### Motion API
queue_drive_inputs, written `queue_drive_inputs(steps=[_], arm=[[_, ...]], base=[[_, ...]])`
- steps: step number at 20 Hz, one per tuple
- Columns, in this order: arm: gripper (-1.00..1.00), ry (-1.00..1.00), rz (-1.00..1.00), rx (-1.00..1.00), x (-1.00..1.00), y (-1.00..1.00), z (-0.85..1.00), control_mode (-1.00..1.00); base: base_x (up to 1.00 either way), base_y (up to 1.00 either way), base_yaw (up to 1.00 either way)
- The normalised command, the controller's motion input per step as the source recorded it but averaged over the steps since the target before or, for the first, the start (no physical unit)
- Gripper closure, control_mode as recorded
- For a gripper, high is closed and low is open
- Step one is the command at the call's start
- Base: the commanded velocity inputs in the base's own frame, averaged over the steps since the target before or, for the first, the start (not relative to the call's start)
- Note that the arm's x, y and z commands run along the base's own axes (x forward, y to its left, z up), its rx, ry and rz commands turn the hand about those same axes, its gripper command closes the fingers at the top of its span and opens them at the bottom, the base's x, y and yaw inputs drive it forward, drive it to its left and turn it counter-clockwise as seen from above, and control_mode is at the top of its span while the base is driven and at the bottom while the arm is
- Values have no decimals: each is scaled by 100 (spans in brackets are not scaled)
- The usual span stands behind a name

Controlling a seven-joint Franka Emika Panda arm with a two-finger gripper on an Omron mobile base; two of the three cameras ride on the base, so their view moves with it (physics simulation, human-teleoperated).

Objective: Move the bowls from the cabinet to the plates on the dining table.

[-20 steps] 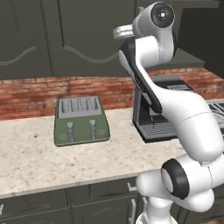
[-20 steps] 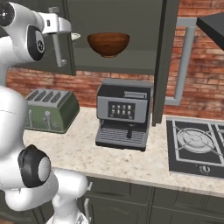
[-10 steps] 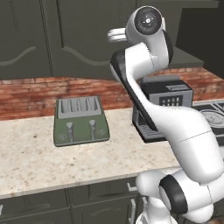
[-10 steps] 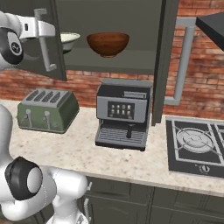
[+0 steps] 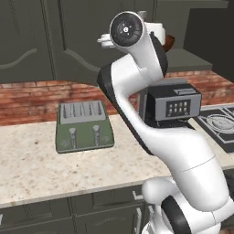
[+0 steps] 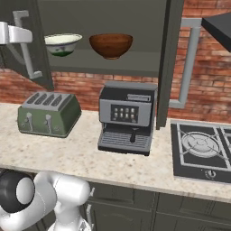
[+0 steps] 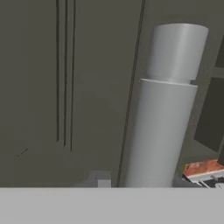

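Silver bar handle (image 7: 164, 109) looms close in the hand view; the tool's tips are cut off there, so its grip cannot be told. On the open cabinet (image 6: 135, 36) shelf, the cream bowl (image 6: 63, 43) sits near the left edge, in full view beside the door (image 6: 31, 49); the brown bowl (image 6: 111, 45) stands clear at the middle.

1. Cream-white bowl (image 6: 63, 43) with a dark green foot.
2. Glossy reddish-brown bowl (image 6: 111, 45).
3. Dark grey-green cabinet (image 6: 113, 18), silver bar handle (image 7: 164, 113).
4. Green toaster (image 6: 48, 114).
5. Red brick wall (image 6: 205, 90).
6. Beige speckled counter (image 6: 90, 155).
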Motion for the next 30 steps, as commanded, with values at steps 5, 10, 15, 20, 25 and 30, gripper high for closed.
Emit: queue_drive_inputs(steps=[5,10,15,20,25,30], arm=[[100,0,-14,0,-51,83,0,-100],[100,0,-13,0,-49,85,-1,-100],[100,0,-13,0,-27,78,-6,-100],[-100,-1,-12,0,-8,55,-5,-100],[-100,-5,-5,5,-38,-11,11,-100],[-100,-7,-1,9,-94,-8,18,-100]], base=[[0,0,0],[0,0,0],[0,0,0],[0,0,0],[0,0,0],[0,0,0]])
